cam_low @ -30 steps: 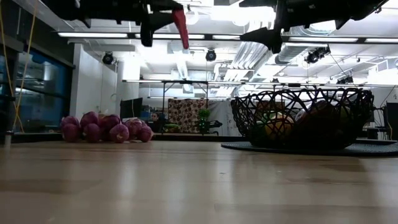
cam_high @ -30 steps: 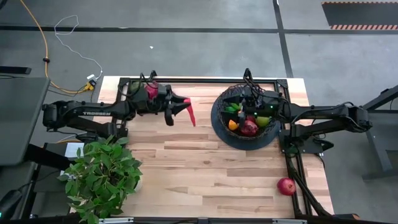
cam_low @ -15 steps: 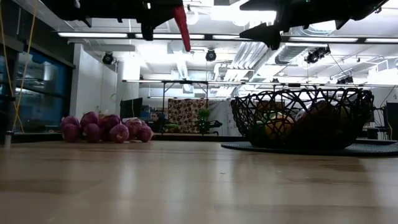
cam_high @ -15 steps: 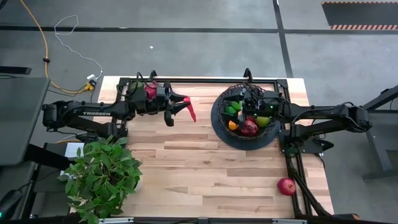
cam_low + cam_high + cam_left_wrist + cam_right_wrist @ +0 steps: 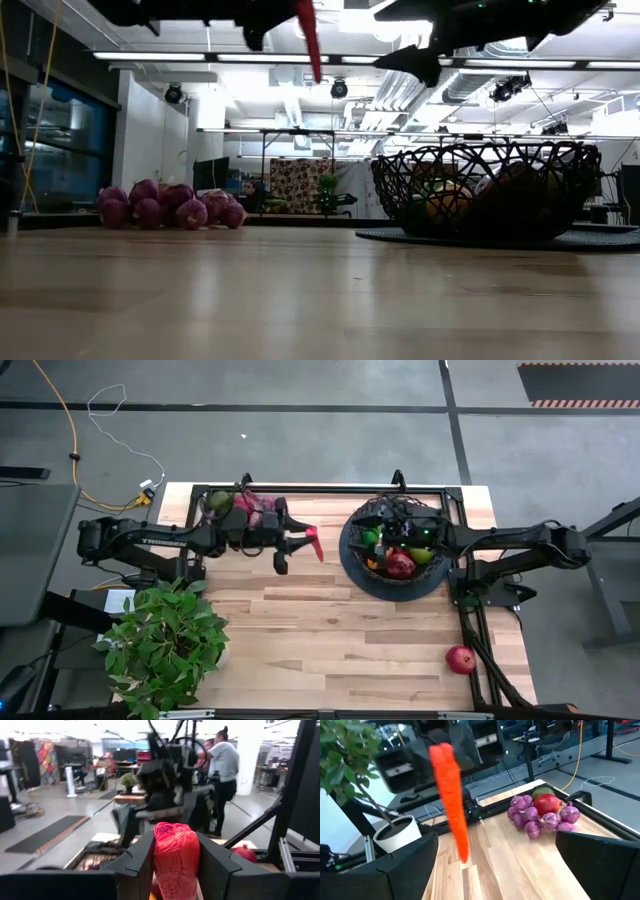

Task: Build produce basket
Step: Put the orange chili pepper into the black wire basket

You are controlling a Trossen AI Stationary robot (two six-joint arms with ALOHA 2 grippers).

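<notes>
Left claw clamped on chilli, carried closer toward basket near desk's far edge; handover to right claw next. Right claw wide, empty, over basket.

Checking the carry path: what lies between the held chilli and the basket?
Only bare table between chilli pepper, in the left gripper, and basket; high view.

Tabletop: pale wood planks with a black frame along its edges. Resting on it: a black wire mesh basket on a dark round base, toward the far right, holding mixed fruit; a bunch of purple onions with a green fruit beside it at the far left corner; a leafy potted plant at the near left edge; a single red apple near the right front corner.
</notes>
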